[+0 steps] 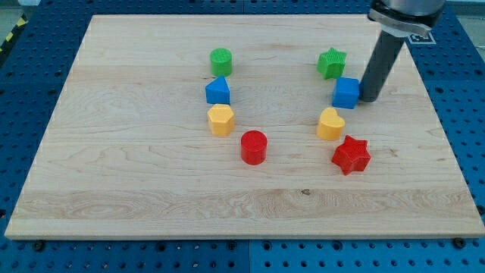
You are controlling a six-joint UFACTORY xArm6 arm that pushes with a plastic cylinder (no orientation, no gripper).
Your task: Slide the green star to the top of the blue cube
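The green star lies near the view's top right of the wooden board. The blue cube sits just below it and slightly to the right, close to it. My tip is at the cube's right side, touching or almost touching it, and to the lower right of the star. The dark rod rises from there to the view's top right.
A yellow heart and a red star lie below the cube. At centre left are a green cylinder, a second blue block, a yellow hexagon and a red cylinder.
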